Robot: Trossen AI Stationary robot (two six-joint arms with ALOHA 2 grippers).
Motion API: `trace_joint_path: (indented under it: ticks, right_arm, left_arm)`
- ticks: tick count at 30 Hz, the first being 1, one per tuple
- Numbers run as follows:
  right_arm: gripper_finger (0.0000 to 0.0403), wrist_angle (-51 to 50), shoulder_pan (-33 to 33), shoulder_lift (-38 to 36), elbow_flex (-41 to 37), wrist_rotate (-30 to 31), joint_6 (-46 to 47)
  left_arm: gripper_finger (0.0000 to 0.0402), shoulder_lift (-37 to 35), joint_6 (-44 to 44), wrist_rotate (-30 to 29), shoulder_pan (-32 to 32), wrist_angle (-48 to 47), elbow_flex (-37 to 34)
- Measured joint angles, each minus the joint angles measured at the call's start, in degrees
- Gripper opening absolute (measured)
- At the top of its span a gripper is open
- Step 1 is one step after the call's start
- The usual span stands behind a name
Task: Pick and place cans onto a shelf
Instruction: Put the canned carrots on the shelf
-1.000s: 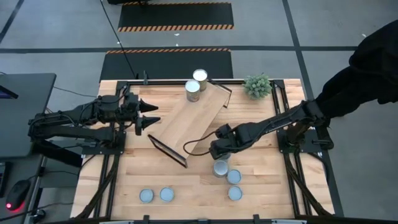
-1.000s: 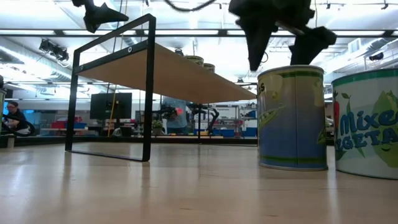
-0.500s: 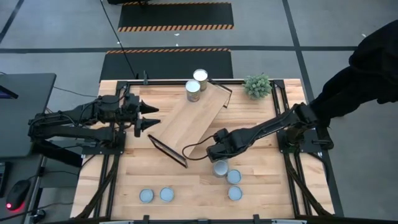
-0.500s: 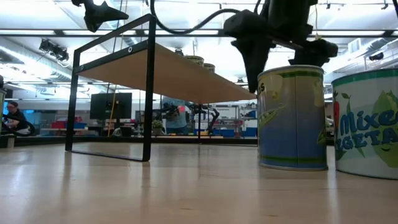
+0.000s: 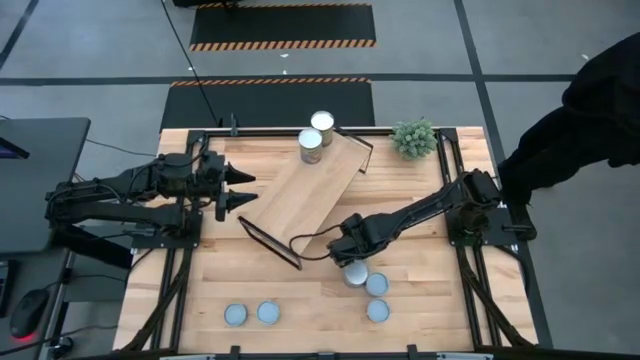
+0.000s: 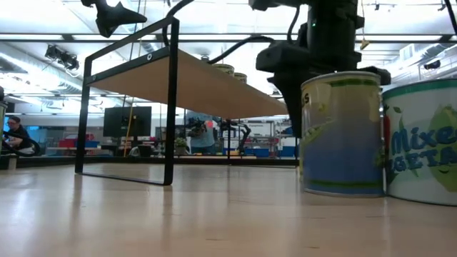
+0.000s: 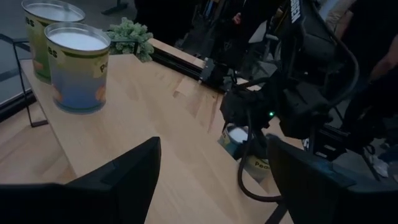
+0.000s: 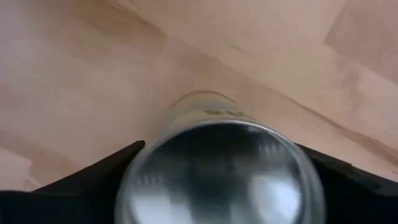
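- The right arm reaches in from the right edge of the surface, stretched low toward its middle.
- The right hand [image 5: 352, 262] points down, its fingers [image 8: 93, 174] spread wide apart.
- The left arm lies level along the left side.
- The left hand [image 5: 243, 188] hangs above the surface, fingers [image 7: 124, 174] parted, gripping nothing.

A robot lab or workshop is shown. A wooden table [image 5: 300, 290] is set on a grey floor [image 5: 90, 60] marked with black and orange striped tape [image 5: 283, 44]. Long ceiling lights [image 6: 43, 53] and desks with screens [image 6: 127, 120] are seen in the big room behind. A person [image 6: 14, 134] is seated at a far desk.
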Motion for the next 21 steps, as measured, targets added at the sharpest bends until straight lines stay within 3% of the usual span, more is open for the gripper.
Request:
trace_joint_path:
  ticks: [8, 14, 21]
  right_arm:
    - [0.0318, 0.3, 0.0, 0.2, -0.4, -0.3, -1.6]
    - [0.0317, -0.6, -0.6, -0.1, -0.4, -0.3, -5.7]
    - [0.0318, -3.0, -3.5, -4.8, 0.0, -0.8, -17.0]
  left_arm:
    - [0.0299, 0.0, 0.1, 0.0, 0.0, -0.2, 0.0]
    - [0.0299, 0.0, 0.0, 0.0, 0.0, -0.2, 0.0]
    - [0.0299, 0.0, 0.1, -0.1, 0.0, -0.2, 0.0]
